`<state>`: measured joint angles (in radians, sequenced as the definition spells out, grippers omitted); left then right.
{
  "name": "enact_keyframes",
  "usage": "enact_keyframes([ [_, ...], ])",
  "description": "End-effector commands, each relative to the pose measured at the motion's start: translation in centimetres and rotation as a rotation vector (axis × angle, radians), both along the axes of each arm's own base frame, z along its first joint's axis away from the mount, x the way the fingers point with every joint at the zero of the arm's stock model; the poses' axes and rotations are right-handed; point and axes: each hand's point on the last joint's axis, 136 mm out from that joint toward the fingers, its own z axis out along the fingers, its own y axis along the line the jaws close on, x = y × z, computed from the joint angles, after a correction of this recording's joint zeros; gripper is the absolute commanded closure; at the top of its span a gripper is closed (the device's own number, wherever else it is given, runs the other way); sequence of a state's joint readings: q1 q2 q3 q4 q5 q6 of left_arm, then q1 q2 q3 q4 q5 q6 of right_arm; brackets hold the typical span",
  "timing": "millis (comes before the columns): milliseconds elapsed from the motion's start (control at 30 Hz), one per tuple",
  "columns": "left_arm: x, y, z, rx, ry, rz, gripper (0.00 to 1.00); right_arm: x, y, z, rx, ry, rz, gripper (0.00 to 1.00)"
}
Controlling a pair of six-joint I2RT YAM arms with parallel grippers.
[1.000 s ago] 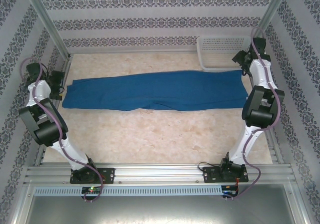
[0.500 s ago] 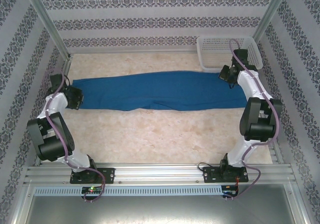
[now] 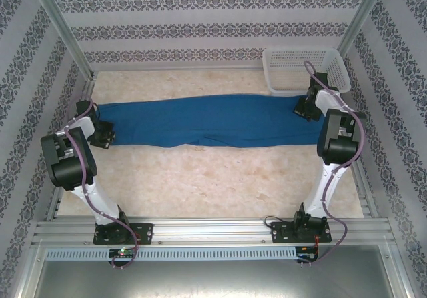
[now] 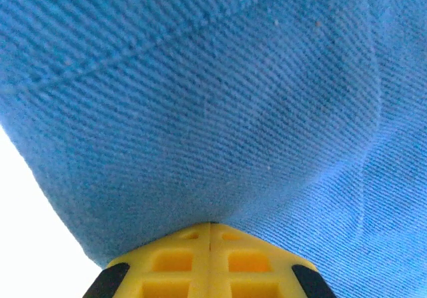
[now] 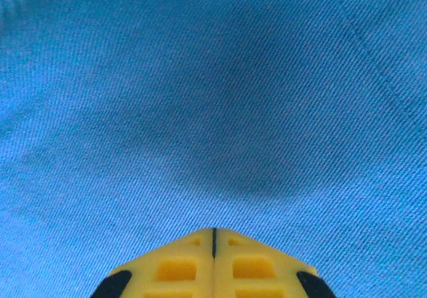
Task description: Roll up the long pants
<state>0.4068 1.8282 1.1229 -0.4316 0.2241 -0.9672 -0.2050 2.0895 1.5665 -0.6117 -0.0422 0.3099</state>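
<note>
The long pants [image 3: 213, 121], a royal-blue pair, lie flat and full length across the pale table [image 3: 200, 178], one end just beside the near wall of the white mesh basket [image 3: 280, 78] and the other stretched well away from the basket to its left. From above, the garment reads as one long band, a faint fold line running close to its near side on the basket's half and its near edge dipping slightly about halfway from the basket. The right gripper [image 3: 305, 108] is down on the end of the cloth nearest the basket, just in front of the basket's near wall. The left gripper [image 3: 105, 136] is down on the end farthest from the basket. In the left wrist camera, the left gripper [image 4: 211, 225] has its yellow fingers [image 4: 173, 265] pressed flush together with no gap, and the blue weave [image 4: 213, 111] puckers into their tip, a fold rising from it and a stitched hem crossing above, so the cloth there is pinched. A wedge of bright table shows past the fabric's edge. In the right wrist camera, the right gripper [image 5: 213, 230] is likewise closed tight, its fingers [image 5: 250, 268] meeting along a thin line, the tip set against smooth blue twill [image 5: 213, 98] under a dark patch of shadow. Whether any fabric is caught between them cannot be told.
</note>
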Motion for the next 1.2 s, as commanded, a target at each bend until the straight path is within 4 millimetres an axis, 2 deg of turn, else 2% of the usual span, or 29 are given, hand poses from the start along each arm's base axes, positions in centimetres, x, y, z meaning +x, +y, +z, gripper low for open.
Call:
enact_keyframes([
  [0,-2.2,1.0,-1.4,0.061,0.139,0.019,1.00,-2.4,0.7,-1.7,-0.001,0.113,0.032,1.00],
  [233,-4.9,1.5,-0.7,0.094,0.274,-0.006,1.00,-8.2,0.9,-3.4,-0.022,0.284,0.026,1.00],
  [567,-8.5,1.3,1.0,0.119,0.282,0.002,1.00,-15.5,0.8,-3.2,-0.078,0.415,0.018,1.00],
  [700,-10.1,1.3,1.7,0.138,0.296,-0.001,1.00,-17.3,0.9,-2.9,-0.089,0.423,0.018,1.00],
  [800,-11.0,1.2,2.4,0.146,0.277,0.009,1.00,-17.2,1.3,-1.0,-0.067,0.382,0.028,1.00],
  [833,-11.0,1.1,2.8,0.152,0.263,0.007,1.00,-16.6,1.5,0.3,-0.053,0.348,0.035,0.86],
  [867,-10.9,1.1,3.2,0.154,0.244,0.004,1.00,-15.9,1.5,1.6,-0.052,0.310,0.047,0.45],
  [900,-10.7,0.9,3.6,0.152,0.224,-0.002,1.00,-15.3,1.2,2.9,-0.064,0.284,0.052,0.25],
  [933,-10.4,0.8,4.0,0.146,0.204,-0.006,0.94,-14.5,0.8,4.4,-0.076,0.255,0.062,0.13],
  [967,-10.1,0.6,4.5,0.138,0.182,-0.010,0.75,-13.9,0.4,5.4,-0.076,0.243,0.065,0.09],
  [1067,-9.6,0.2,5.5,0.126,0.129,-0.015,0.08,-12.1,-1.2,7.5,-0.062,0.212,0.065,0.06],
  [1100,-9.5,0.1,5.8,0.126,0.115,-0.017,0.00,-11.7,-1.9,7.6,-0.071,0.212,0.064,0.06],
  [1167,-9.4,0.0,6.4,0.130,0.089,-0.020,0.00,-11.4,-3.8,7.1,-0.087,0.236,0.048,0.06],
])
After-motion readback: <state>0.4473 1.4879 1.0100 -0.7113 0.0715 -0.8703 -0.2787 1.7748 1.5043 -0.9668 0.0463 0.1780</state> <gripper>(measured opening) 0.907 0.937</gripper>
